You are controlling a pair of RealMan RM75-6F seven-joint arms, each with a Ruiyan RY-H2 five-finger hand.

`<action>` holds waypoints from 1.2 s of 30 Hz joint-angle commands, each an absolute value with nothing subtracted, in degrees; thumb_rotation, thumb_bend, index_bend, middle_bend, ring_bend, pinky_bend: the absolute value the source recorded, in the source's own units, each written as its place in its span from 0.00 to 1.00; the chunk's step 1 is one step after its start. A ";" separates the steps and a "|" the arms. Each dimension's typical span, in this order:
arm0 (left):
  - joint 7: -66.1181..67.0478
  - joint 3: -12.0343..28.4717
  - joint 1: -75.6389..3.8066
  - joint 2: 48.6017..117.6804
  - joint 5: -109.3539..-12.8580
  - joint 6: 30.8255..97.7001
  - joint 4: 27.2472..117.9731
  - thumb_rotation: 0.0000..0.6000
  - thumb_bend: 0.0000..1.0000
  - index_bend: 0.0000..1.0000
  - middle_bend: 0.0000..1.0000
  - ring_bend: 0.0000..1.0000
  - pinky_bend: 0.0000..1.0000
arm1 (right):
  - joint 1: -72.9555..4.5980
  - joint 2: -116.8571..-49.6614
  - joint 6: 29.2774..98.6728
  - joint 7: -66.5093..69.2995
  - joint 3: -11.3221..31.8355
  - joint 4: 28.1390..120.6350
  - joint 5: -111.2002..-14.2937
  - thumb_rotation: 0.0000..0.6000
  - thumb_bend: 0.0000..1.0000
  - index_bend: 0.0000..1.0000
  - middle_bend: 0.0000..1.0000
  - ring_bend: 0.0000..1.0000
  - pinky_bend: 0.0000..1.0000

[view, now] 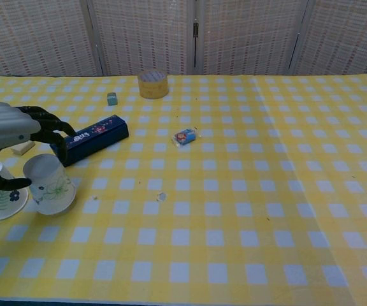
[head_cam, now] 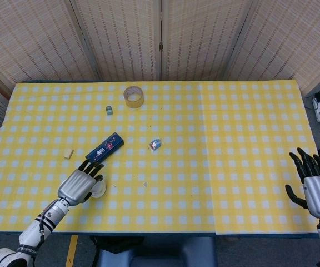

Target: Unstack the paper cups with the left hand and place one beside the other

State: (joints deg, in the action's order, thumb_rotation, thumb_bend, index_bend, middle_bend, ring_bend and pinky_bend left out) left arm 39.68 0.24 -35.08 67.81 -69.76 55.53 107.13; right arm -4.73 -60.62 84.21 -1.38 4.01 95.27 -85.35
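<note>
Two white paper cups stand mouth-down near the table's front left. The flower-printed cup (view: 50, 185) is beside the leaf-printed cup (view: 0, 196), a narrow gap between them. My left hand (view: 8, 131) reaches over the flower cup, fingers arched above its base and thumb down its left side, holding it. From the head view, the left hand (head_cam: 81, 184) covers most of both cups; only a cup's edge (head_cam: 99, 189) shows. My right hand (head_cam: 314, 188) hangs past the table's right edge, fingers spread, holding nothing.
A dark blue box (view: 92, 139) lies just behind the cups. A beige eraser (view: 23, 147) sits left of it. Farther back are a tape roll (view: 152, 83) and a small green cube (view: 111, 98). A small blue wrapped packet (view: 185, 135) lies mid-table.
</note>
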 commanded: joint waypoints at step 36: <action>14.73 2.95 -21.21 61.75 -71.21 76.87 101.40 1.00 0.42 0.10 0.07 0.06 0.00 | -6.18 -59.61 81.16 2.08 3.60 95.17 -85.90 1.00 0.41 0.00 0.00 0.09 0.01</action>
